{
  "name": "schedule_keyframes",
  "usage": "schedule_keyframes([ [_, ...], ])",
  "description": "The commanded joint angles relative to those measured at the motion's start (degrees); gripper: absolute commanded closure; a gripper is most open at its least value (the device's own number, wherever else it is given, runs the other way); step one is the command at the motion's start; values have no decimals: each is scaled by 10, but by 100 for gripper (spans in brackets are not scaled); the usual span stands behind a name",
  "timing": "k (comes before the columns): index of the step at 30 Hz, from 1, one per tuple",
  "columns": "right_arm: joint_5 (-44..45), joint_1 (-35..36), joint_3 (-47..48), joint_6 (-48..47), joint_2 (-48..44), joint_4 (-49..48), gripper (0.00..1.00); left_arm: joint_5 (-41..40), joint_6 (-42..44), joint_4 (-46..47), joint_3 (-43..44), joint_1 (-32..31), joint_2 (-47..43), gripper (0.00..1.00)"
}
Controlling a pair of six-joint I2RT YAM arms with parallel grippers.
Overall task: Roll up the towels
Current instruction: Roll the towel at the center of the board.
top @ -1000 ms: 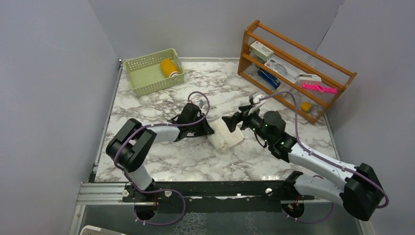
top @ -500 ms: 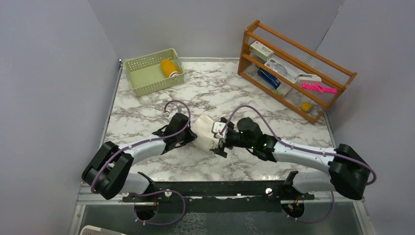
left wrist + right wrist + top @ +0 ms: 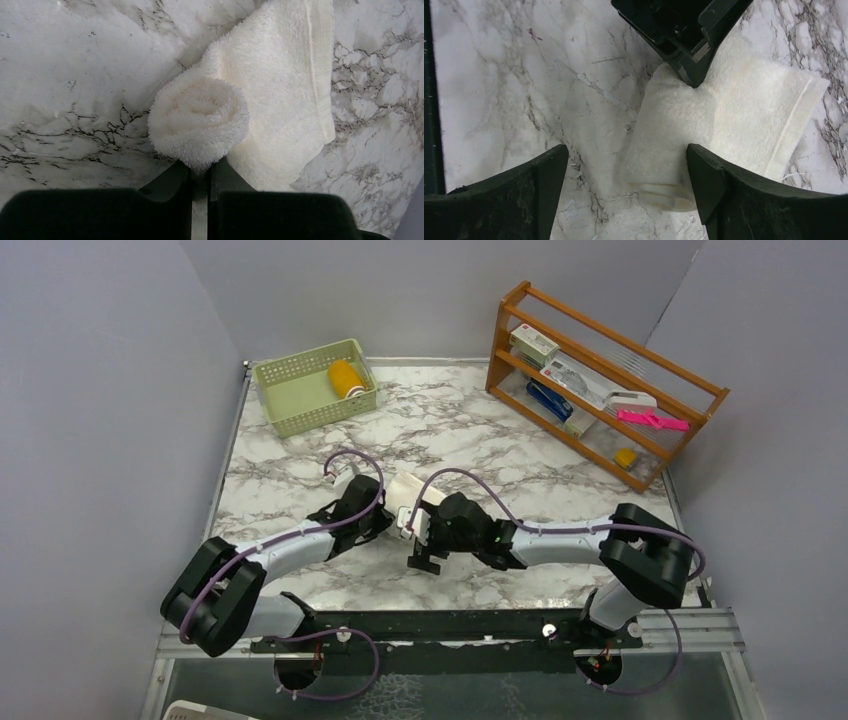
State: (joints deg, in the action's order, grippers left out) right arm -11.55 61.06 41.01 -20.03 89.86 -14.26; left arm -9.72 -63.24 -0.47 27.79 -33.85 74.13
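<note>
Left wrist: left claw pinches rolled cream towel.

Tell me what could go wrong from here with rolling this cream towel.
1. The left gripper seems to pinch only the near end of the cream towel. A tug could pull the spiral out or loosen it.
2. The right gripper is open astride the roll, close to the left one. Closing or shifting might knock them together.
3. The flat tail is not yet rolled and could wind on skewed.
</note>
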Motion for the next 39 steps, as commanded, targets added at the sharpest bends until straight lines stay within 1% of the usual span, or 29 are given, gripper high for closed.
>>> schedule_keyframes([
  [1,48,4,27,7,43,-35,15,-46,5,-77,-31,6,6,100],
  [5,48,4,48,15,69,-18,35,-41,6,-79,-33,8,3,100],
  [8,51,4,46,34,76,-18,49,-26,15,-77,-36,19,-10,100],
  [11,59,4,40,58,81,-12,67,28,44,-66,-41,51,-34,100],
  [13,68,3,41,75,87,1,84,75,61,-56,-46,86,-56,99],
  [14,74,3,44,85,91,9,95,95,69,-51,-48,106,-69,95],
  [15,85,3,48,99,97,18,99,117,79,-50,-48,125,-82,89],
  [17,109,3,59,137,105,39,99,148,98,-63,-39,158,-110,68],
  [19,100,3,58,154,103,43,99,160,117,-87,-21,180,-134,47],
  [20,100,2,54,169,99,38,99,165,128,-98,-10,188,-143,38],
  [21,100,1,51,187,93,31,99,169,138,-112,2,195,-148,32],
  [23,97,-4,49,230,82,24,99,181,152,-131,20,203,-151,23],
  [25,81,-15,57,268,77,28,99,194,158,-139,26,206,-152,19],
  [27,61,-29,72,303,78,39,99,208,157,-132,21,206,-152,18],
  [30,2,-56,97,346,88,48,99,226,153,-118,4,207,-152,18],
  [33,-80,-100,122,391,106,53,99,239,153,-110,-6,207,-152,18],
  [35,-151,-138,135,434,126,50,99,242,157,-110,-8,207,-153,18],
  [39,-287,-216,165,515,184,46,99,244,162,-101,-9,207,-150,18],
])
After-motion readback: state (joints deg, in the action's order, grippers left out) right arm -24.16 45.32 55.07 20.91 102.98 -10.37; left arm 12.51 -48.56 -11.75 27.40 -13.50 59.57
